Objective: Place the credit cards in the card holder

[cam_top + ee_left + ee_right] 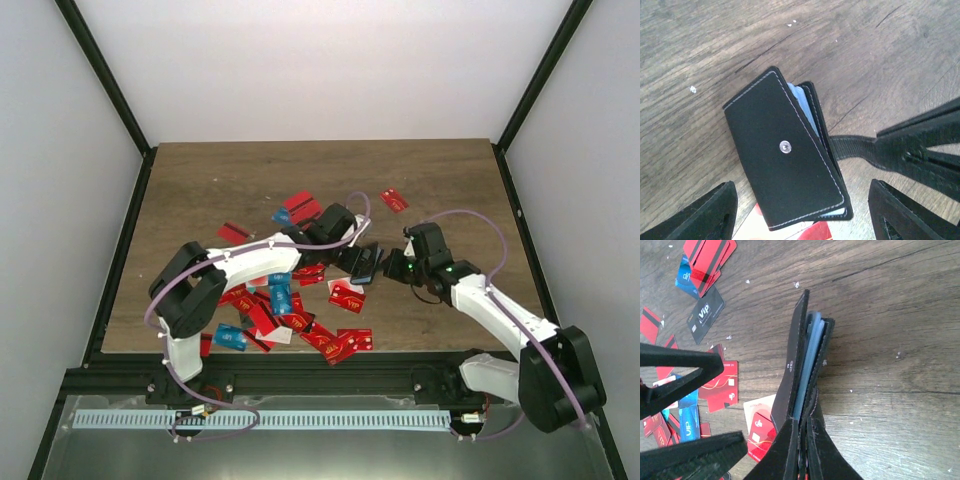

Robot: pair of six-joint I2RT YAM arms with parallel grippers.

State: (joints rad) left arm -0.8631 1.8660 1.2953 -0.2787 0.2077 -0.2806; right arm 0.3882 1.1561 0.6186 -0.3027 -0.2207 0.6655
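Note:
The black card holder [365, 262] stands on edge just above the wood, folded nearly closed, with its greyish-blue pockets [807, 365] showing. My right gripper [807, 440] is shut on its strap. In the left wrist view the card holder [785, 170] shows its stitched outer face and a snap stud. My left gripper [802, 212] faces it, open, its fingers still short of it. Red and blue credit cards [290, 310] lie scattered under the left arm. A red and white credit card [757, 432] lies partly beneath the holder.
A dark grey VIP card [706, 315] lies beside a small stack of red and blue cards [702, 262]. One red card [393, 199] sits apart toward the back. My left gripper's fingers [680, 370] show at the left of the right wrist view.

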